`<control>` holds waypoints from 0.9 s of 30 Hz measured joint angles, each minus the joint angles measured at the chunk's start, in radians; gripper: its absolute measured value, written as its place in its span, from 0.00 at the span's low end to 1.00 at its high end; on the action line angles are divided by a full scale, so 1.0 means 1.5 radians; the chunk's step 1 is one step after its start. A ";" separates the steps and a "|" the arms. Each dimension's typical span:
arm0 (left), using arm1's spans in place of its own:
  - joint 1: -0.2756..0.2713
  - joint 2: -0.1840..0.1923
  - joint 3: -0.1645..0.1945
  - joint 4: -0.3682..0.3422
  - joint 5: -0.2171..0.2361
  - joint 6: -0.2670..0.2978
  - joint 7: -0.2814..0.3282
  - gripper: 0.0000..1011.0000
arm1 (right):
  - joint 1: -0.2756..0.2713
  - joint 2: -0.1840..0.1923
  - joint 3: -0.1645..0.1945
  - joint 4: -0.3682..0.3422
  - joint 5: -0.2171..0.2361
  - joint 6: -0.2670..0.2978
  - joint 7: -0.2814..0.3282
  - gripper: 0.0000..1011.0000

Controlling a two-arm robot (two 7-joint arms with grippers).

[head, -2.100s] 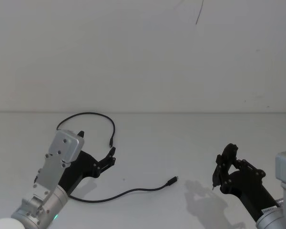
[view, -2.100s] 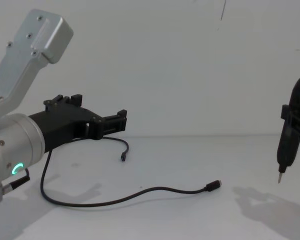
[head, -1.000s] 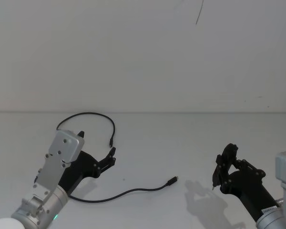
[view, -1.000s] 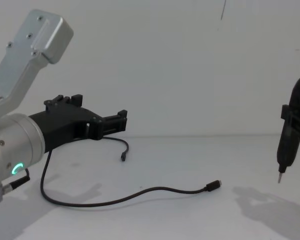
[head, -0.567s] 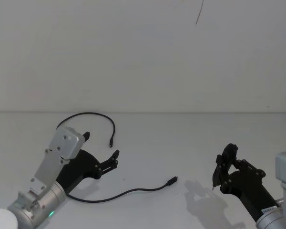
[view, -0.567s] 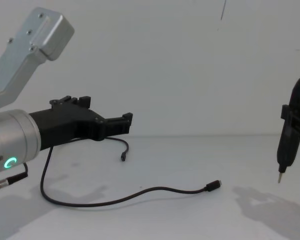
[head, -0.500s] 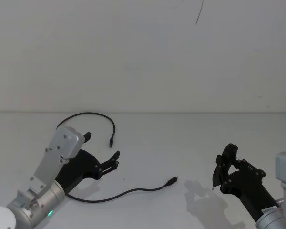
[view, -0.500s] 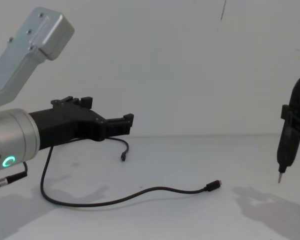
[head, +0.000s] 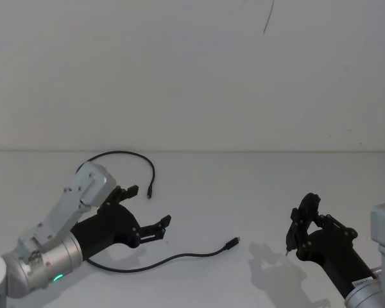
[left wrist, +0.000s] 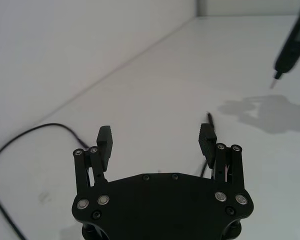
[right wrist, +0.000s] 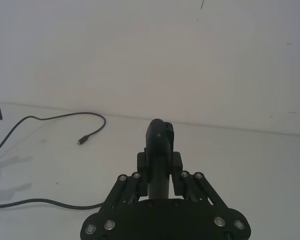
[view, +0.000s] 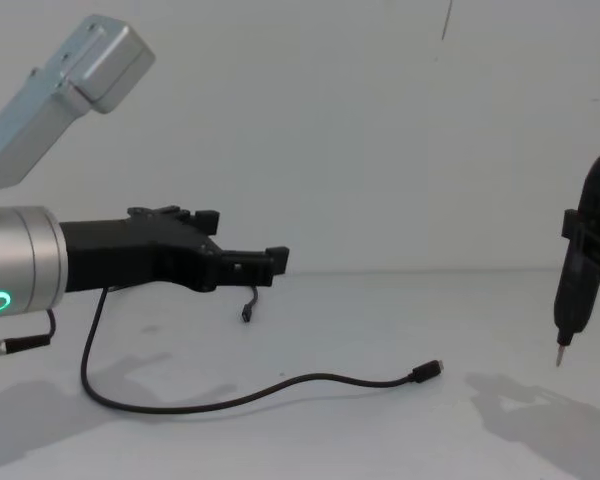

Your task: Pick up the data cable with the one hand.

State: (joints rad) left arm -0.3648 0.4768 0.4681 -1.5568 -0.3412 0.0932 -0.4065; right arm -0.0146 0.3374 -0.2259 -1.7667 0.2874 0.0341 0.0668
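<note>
I read this as the approach: my left gripper [head: 149,205] hangs above the white tabletop [head: 244,186] with its fingers spread wide and nothing between them. The data cable [head: 179,255] lies flat in a loose loop. One plug lies just beyond the gripper, the run passes under the arm, and the silver-tipped plug points toward the middle. Next I'd drop straight down, straddle the near run, then close. The table is bare around it, the wall well behind. My right gripper [head: 303,224], well apart, is closed on a black metal-tipped tool [view: 575,290].
</note>
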 joint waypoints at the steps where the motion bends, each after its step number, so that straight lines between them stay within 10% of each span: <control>1: -0.004 0.001 0.001 0.003 -0.003 0.002 -0.009 0.99 | 0.000 0.000 0.000 0.000 0.000 0.000 0.000 0.26; 27: -0.228 -0.011 0.117 0.257 -0.063 0.098 -0.358 0.99 | 0.000 0.000 0.000 0.000 0.000 0.000 0.000 0.26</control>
State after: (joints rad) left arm -0.7064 0.4602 0.6436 -1.1707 -0.4360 0.2407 -0.9436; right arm -0.0146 0.3374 -0.2258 -1.7667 0.2874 0.0340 0.0668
